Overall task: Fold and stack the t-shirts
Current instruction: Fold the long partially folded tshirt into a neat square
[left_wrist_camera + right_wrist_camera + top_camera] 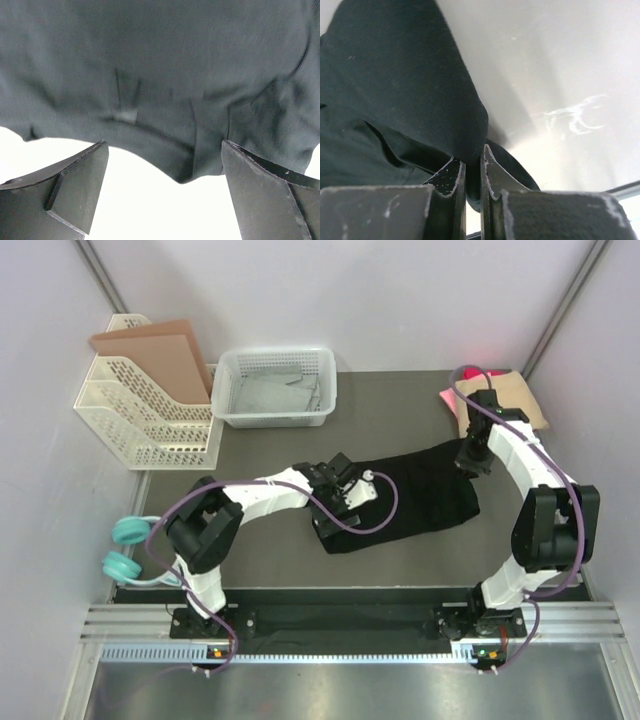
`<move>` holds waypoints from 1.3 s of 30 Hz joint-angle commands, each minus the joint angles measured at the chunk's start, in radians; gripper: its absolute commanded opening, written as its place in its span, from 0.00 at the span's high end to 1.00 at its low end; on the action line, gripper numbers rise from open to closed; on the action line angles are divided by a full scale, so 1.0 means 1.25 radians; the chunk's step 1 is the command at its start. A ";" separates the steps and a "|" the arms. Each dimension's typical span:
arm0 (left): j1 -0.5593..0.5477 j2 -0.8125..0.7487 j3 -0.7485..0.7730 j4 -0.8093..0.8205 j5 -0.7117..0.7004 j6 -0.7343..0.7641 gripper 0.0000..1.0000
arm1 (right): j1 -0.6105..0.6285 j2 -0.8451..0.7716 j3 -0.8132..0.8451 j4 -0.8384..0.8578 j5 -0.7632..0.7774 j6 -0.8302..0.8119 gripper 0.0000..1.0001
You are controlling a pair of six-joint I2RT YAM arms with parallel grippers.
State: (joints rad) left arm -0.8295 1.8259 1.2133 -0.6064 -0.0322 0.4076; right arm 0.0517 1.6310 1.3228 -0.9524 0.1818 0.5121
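Note:
The black t-shirt [420,498] lies as a folded band across the middle of the table. My left gripper [335,502] is over its left end, jaws wide open and empty; in the left wrist view the black cloth [160,85] fills the top and its edge hangs between the fingers [75,185]. My right gripper [470,462] is at the shirt's far right corner, shut on a fold of the black cloth [420,90] that sits pinched between the fingers [451,185]. The pink t-shirt [450,397] and tan t-shirt [520,395] lie at the back right, partly hidden by my right arm.
A white mesh basket [277,387] with grey cloth in it stands at the back centre. A white file rack [150,415] with brown cardboard sheets [160,355] stands at the back left. Teal headphones [125,550] lie at the left edge.

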 commanded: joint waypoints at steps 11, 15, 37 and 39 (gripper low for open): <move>0.378 -0.377 -0.029 -0.092 0.061 0.073 0.01 | 0.219 0.002 0.216 -0.108 0.095 0.017 1.00; 0.461 -0.464 -0.108 -0.105 0.082 0.101 0.01 | 0.312 0.039 0.268 -0.136 0.120 0.036 1.00; 0.639 -0.594 -0.190 -0.136 0.146 0.165 0.01 | 0.760 0.508 0.532 -0.229 0.138 0.087 1.00; 0.642 -0.594 -0.196 -0.137 0.147 0.165 0.01 | 0.769 0.528 0.535 -0.216 0.123 0.091 1.00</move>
State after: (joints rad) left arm -0.0391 1.1076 0.9867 -0.7723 0.1200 0.5953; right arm 0.9718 2.2456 1.9453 -1.2278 0.3702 0.6029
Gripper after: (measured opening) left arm 0.990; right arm 0.055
